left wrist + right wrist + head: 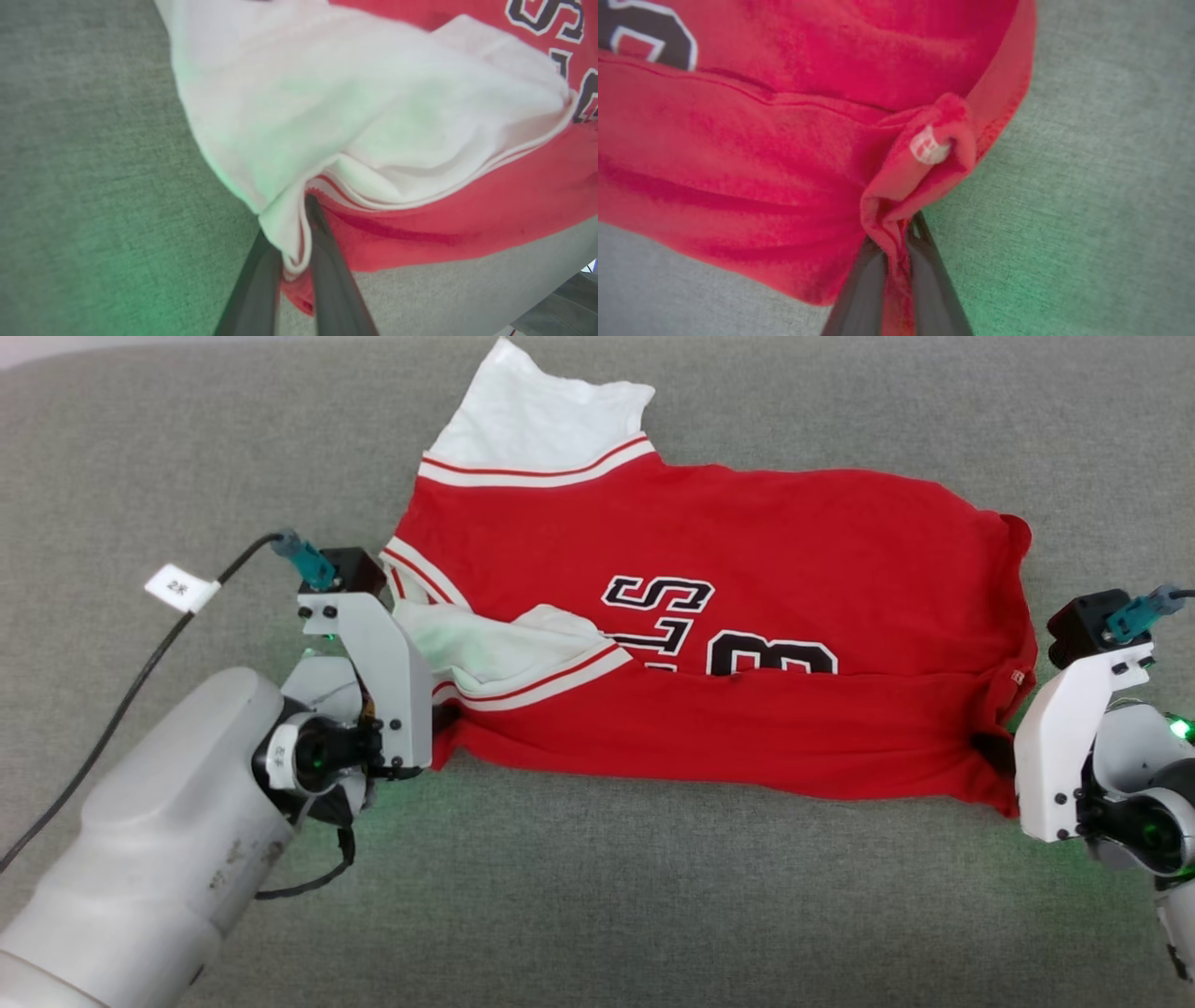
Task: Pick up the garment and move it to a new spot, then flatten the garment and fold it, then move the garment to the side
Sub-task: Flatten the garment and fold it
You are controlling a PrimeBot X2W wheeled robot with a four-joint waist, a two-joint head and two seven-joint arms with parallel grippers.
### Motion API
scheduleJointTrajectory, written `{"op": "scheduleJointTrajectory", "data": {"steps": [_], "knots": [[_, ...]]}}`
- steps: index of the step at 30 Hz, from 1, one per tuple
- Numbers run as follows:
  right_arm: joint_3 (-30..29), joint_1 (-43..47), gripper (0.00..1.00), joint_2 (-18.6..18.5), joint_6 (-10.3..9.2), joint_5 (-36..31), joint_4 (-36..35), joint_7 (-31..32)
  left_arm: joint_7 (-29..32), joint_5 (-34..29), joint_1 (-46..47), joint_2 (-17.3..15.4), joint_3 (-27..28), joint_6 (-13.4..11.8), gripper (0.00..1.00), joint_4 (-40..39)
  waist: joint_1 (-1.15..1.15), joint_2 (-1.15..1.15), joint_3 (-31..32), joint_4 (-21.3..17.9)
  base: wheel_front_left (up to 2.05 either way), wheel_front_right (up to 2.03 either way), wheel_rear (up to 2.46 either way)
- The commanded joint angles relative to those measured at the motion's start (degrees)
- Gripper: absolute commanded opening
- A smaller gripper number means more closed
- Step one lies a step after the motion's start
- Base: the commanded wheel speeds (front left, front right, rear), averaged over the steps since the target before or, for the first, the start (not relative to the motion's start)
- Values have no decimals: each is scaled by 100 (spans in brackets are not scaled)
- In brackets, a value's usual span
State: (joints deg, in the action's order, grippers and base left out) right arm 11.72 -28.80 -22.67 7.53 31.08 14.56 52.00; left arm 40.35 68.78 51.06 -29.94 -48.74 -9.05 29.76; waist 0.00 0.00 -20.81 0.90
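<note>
Red white-sleeved garment (719,551), seemingly half-folded, on grey fabric (653,896)

left pincer (292,226) and right pincer (896,235) both clamped tight.

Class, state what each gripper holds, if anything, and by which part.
Both hold the garment. The left gripper pinches its near-left corner, where white sleeve cloth meets red; the right gripper pinches a bunched red fold at its near-right corner.
</note>
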Motion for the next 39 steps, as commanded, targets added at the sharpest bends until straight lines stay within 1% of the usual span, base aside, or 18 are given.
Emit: {"op": "scheduleJointTrajectory", "data": {"steps": [1, 7, 10, 17, 22, 23, 27, 29, 33, 37, 39], "knots": [[180, 264, 0, 8, -8, 16, 287, 104, 37, -21, -221, -35, -106, -64, 0, 231, 0, 0, 60, 14, 0, 0, 0], [112, 299, 0, -291, -10, 194, 149, 73, 223, 41, -302, -169, -118, -167, 0, 128, 0, 0, 252, 48, 0, 0, 0], [132, 325, 0, -357, -9, 308, 19, 112, 304, 99, -366, -219, -113, -233, 0, 25, 0, 0, 371, 71, 0, 0, 0], [195, 441, 0, -577, -9, 510, -377, 302, 581, 208, -523, -414, -101, -495, 0, -368, 0, 0, 654, 131, 0, 0, 0], [268, 546, 0, -682, -9, 701, -674, 549, 757, 256, -592, -605, -86, -746, 0, -763, 0, 0, 820, 157, 0, 0, 0], [268, 546, 0, -682, -9, 701, -674, 549, 757, 256, -592, -605, -86, -746, 0, -763, 0, 0, 820, 157, 0, 0, 0], [313, 687, 0, -790, -9, 923, -971, 828, 975, 281, -714, -785, -120, -1039, 0, -1156, 0, 0, 907, 177, 0, 0, 0], [348, 770, 0, -923, -9, 1001, -1158, 983, 1131, 310, -783, -888, -154, -1231, 0, -1389, 0, 0, 933, 187, 0, 0, 0], [312, 1028, 0, -1132, -9, 1158, -1501, 1171, 1224, 326, -986, -1064, -169, -1514, 0, -1903, 0, 0, 938, 195, 0, 0, 0], [193, 1257, 0, -1230, -9, 1171, -1684, 1179, 1189, 328, -1215, -1204, -188, -1710, 0, -2265, 0, 0, 922, 170, 0, 0, 0], [160, 1357, 0, -1197, -9, 1118, -1706, 1140, 1221, 362, -1347, -1231, -235, -1779, 0, -2332, 0, 0, 923, 149, 0, 0, 0]]}}
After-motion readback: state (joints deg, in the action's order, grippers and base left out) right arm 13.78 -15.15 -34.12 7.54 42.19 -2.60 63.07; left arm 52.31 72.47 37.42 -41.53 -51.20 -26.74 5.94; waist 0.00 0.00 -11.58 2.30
